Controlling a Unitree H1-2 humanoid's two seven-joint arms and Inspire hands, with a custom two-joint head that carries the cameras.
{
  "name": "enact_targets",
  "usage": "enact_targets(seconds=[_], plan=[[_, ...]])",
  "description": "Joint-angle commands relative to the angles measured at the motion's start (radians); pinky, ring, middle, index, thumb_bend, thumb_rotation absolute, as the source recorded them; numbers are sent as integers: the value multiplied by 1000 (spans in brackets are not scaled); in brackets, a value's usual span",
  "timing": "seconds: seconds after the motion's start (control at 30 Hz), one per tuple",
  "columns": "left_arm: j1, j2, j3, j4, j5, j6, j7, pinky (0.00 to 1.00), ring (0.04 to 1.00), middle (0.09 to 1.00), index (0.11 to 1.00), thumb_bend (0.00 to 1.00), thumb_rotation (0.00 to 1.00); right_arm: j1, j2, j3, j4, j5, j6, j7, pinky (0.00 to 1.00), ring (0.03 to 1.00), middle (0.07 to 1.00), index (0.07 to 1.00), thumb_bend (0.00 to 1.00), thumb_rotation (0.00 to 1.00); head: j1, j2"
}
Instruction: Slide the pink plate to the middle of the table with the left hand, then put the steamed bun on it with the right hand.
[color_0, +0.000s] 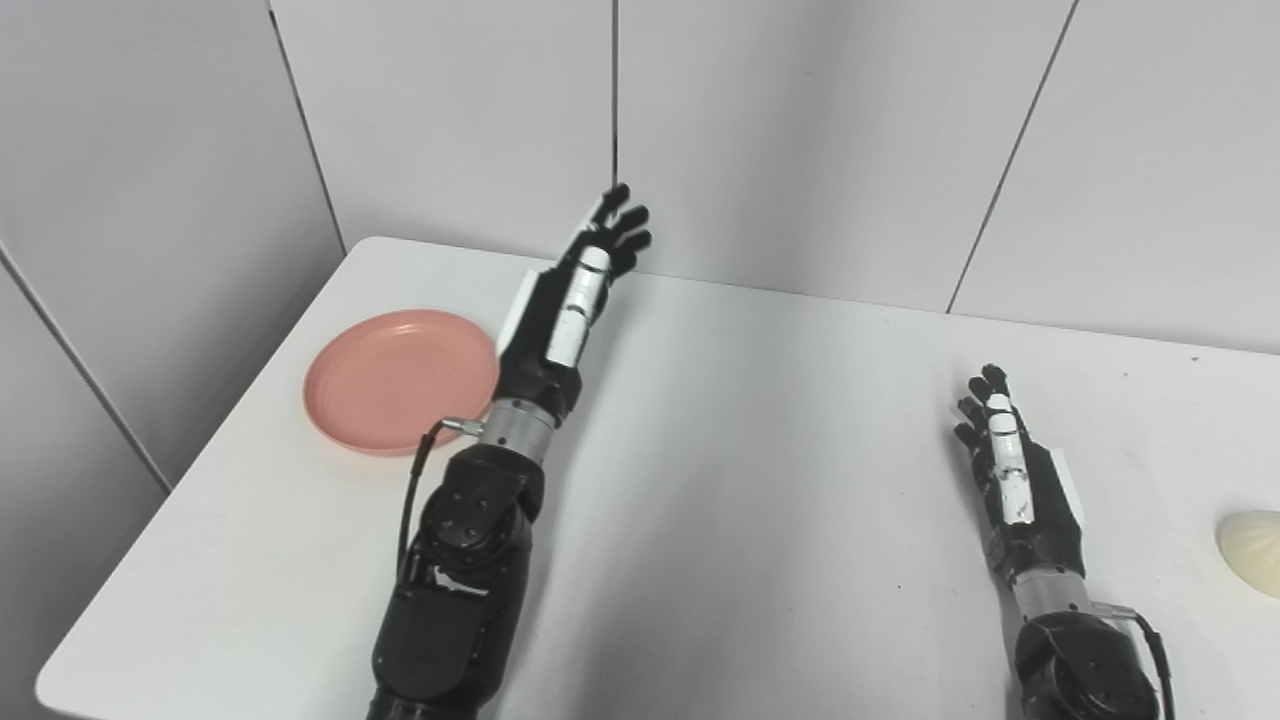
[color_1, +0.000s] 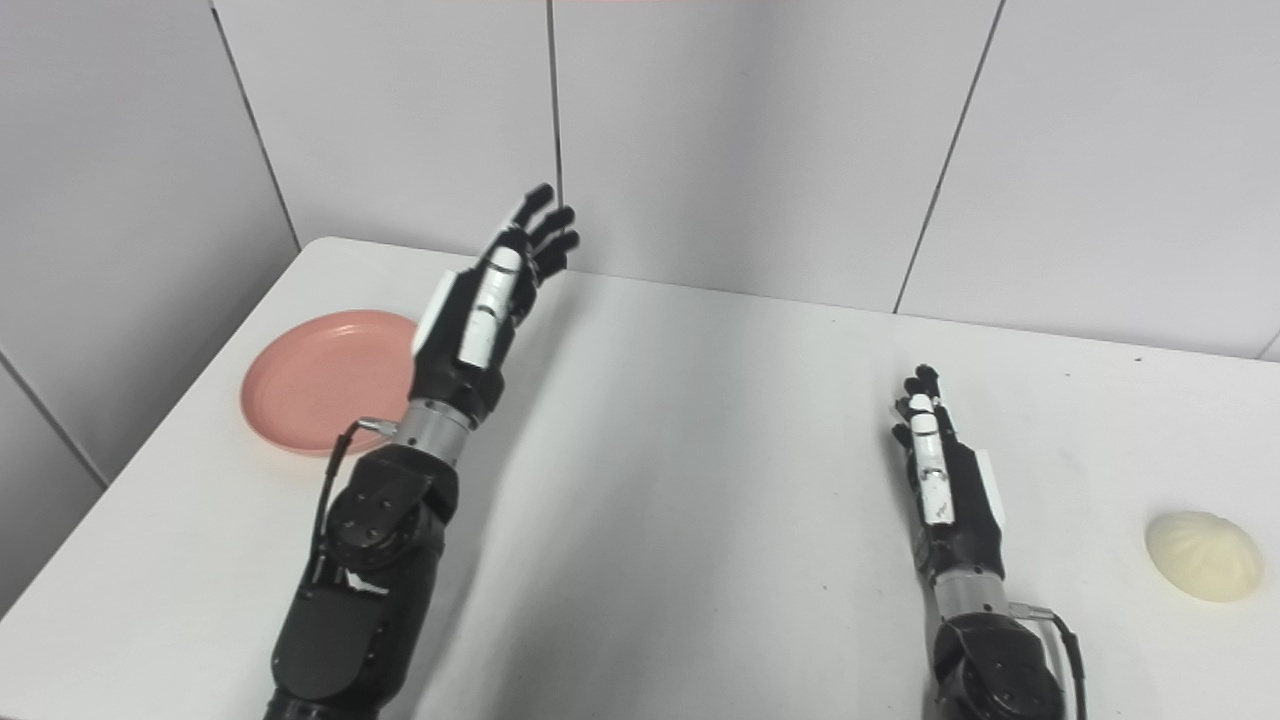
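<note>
On white table (color_1: 700, 480), one pink plate (color_0: 390, 385), one steamed bun (color_1: 1203, 556), two empty hands

empty pink plate (color_0: 400, 382) far left, pale steamed bun (color_1: 1203, 556) far right

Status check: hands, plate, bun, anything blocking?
Left hand open, raised beside pink plate, not touching. Right hand open, empty. Plate at table's left edge; steamed bun far right. Path clear.

Pink plate (color_0: 395, 380): smooth, plastic-looking, slight sheen. Table (color_0: 760, 480): white, matt, smooth. Steamed bun (color_1: 1203, 555): pale, matt, faintly ribbed. Left hand (color_0: 565, 310): glossy black-and-white plastic shell, metal wrist ring.
</note>
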Motion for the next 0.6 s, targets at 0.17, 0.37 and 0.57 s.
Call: enact_targets(seconds=[0.17,0.37,0.57], plan=[[-22,18,36,-147,-28,31,18,928,898,906,903,479,1000,37,-26,-19,51,13,-19,12,996,970,977,990,124,1000,14,5],[-30,52,118,-187,-38,28,63,912,899,913,910,463,1000,37,-34,-20,55,3,-28,12,991,965,976,990,119,1000,34,0],[-34,91,204,-176,-79,16,96,946,924,926,924,472,1000,34,-31,-26,55,3,-19,7,997,962,969,986,133,1000,41,-3]])
